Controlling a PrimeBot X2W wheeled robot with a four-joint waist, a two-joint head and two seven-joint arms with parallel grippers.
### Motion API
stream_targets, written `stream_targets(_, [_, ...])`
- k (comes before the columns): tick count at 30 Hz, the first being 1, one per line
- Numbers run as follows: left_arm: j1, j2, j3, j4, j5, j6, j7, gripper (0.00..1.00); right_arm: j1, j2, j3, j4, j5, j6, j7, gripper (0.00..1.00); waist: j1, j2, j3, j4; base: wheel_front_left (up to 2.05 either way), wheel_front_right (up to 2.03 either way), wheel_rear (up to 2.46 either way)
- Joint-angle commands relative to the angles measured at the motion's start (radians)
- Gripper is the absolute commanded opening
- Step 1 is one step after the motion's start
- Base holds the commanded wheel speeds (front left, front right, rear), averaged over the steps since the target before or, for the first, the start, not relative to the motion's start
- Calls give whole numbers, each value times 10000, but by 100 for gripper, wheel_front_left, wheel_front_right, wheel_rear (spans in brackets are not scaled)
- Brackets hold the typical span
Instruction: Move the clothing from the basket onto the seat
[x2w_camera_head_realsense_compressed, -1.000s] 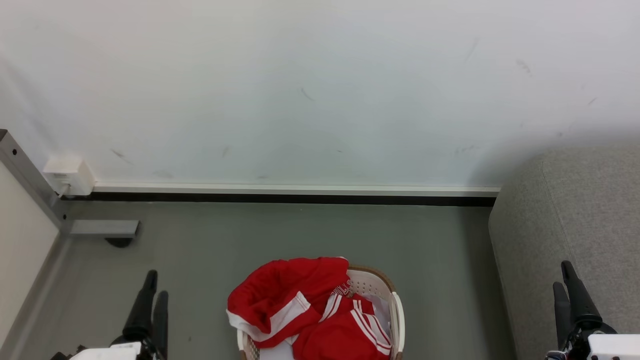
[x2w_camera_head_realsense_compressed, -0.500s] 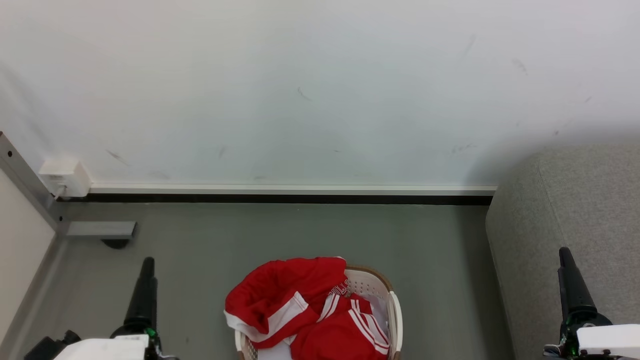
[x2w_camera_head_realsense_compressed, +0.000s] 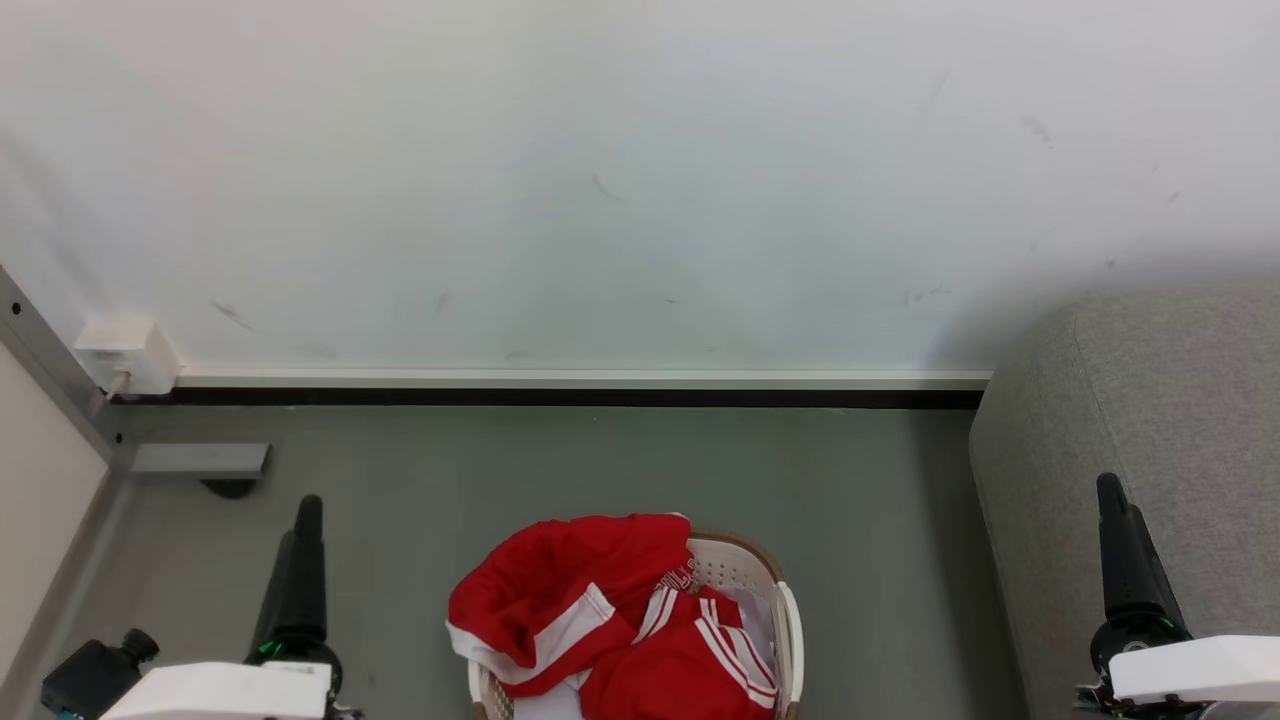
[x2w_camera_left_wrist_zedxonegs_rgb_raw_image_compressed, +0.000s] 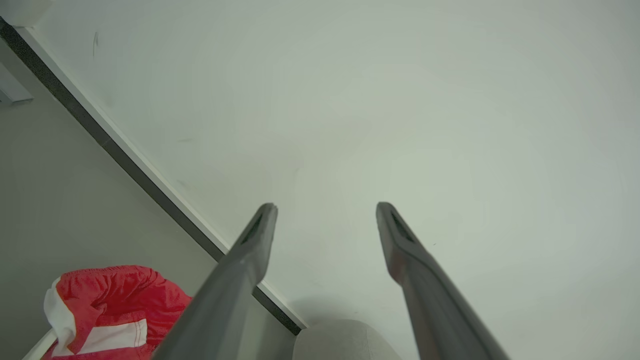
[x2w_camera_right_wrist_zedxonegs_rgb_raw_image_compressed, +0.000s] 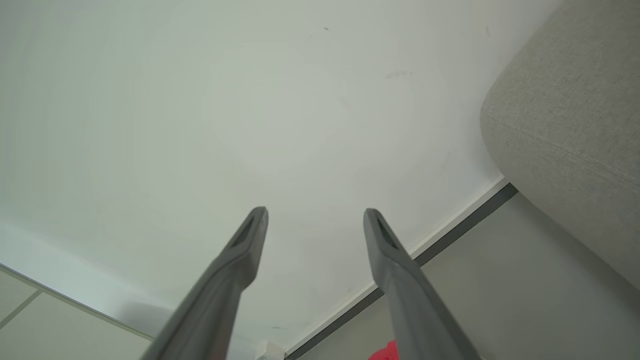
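- Grey floor (x2w_camera_head_realsense_compressed: 600, 460); basket (x2w_camera_head_realsense_compressed: 790, 620) at 6 o'clock holds red clothing (x2w_camera_head_realsense_compressed: 560, 580).
- Seat (x2w_camera_head_realsense_compressed: 1180, 420) at 3 o'clock, the destination.
- Left gripper (x2w_camera_left_wrist_zedxonegs_rgb_raw_image_compressed: 325, 207), right gripper (x2w_camera_right_wrist_zedxonegs_rgb_raw_image_compressed: 315, 210): jaws released, poised to reach.

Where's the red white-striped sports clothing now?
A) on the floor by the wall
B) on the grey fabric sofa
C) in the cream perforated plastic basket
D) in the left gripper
C: the red white-striped sports clothing lies heaped in the cream perforated plastic basket, partly draped over its rim.
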Motion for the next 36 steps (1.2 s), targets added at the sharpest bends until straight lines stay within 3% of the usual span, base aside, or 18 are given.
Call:
stream_targets(1, [-42, 59, -2, -177, 399, -50, -125, 100, -244, -142, 43, -230, -446, -6, -107, 100, 0, 0, -1, -4, 0, 0, 0])
stream_targets(17, [-88, 128, -394, -55, 4358, 272, -651, 100, -235, -318, 531, -143, -3970, -9, -622, 100, 0, 0, -3, -32, 0, 0, 0])
stream_targets(36, [-99, 481, -1011, -29, 6570, 952, -1167, 100, -292, -321, 675, -173, -6320, -12, -1150, 100, 0, 0, 32, 15, 0, 0, 0])
